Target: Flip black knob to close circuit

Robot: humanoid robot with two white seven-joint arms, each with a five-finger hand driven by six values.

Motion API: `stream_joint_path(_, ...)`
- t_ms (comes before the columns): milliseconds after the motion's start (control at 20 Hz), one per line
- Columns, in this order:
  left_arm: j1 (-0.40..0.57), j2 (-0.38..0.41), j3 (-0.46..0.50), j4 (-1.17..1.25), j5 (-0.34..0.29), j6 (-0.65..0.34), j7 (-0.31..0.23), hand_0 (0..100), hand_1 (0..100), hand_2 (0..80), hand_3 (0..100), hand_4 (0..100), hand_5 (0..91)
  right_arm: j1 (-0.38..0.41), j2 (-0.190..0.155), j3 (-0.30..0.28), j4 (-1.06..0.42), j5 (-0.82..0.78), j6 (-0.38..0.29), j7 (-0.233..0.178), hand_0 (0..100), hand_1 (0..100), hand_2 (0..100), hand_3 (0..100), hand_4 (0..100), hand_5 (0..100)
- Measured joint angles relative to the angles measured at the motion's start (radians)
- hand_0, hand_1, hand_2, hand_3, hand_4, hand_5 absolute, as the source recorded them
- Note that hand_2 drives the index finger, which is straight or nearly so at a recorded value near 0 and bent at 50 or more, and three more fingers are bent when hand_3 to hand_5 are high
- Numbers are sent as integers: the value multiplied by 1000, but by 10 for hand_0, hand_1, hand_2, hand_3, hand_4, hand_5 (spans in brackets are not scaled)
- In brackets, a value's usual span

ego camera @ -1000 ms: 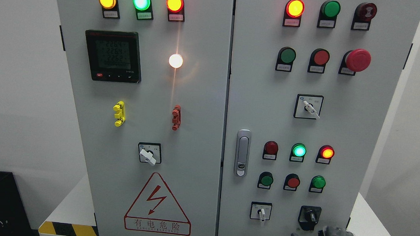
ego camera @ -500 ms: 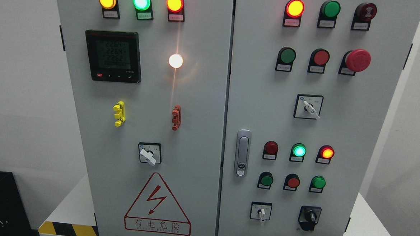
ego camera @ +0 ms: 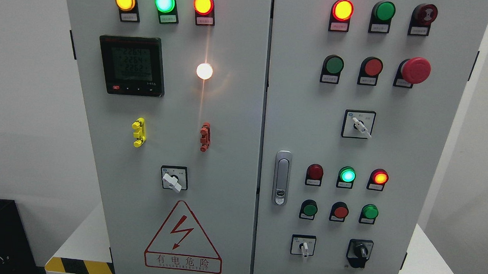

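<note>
sits low on the right door of the cabinet (ego camera: 393,161), right of the white selector (ego camera: 303,247): black knob (ego camera: 360,252), handle about upright, slightly tilted. no hand visible now, so cannot tell the fingers or which arm is nearer.
</note>
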State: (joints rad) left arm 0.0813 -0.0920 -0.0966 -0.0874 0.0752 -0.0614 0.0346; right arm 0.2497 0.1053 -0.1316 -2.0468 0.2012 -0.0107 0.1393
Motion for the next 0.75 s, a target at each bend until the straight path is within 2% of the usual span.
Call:
stream_joint_path(200, 0, 0, 0, 0, 0, 0, 0, 120, 556, 0, 0, 0, 0, 52, 1, -10, -13, -227, -17, 80, 0, 0, 0, 0, 0, 0)
stream_joint_path(300, 0, 0, 0, 0, 0, 0, 0, 120, 556, 0, 0, 0, 0, 69, 1, -14, -16, -297, -18, 97, 0, 0, 0, 0, 0, 0)
stream_joint_path(750, 0, 0, 0, 0, 0, 0, 0, 120, 556, 0, 0, 0, 0, 104, 1, -26, -21, -444, -21, 115, 0, 0, 0, 0, 0, 0)
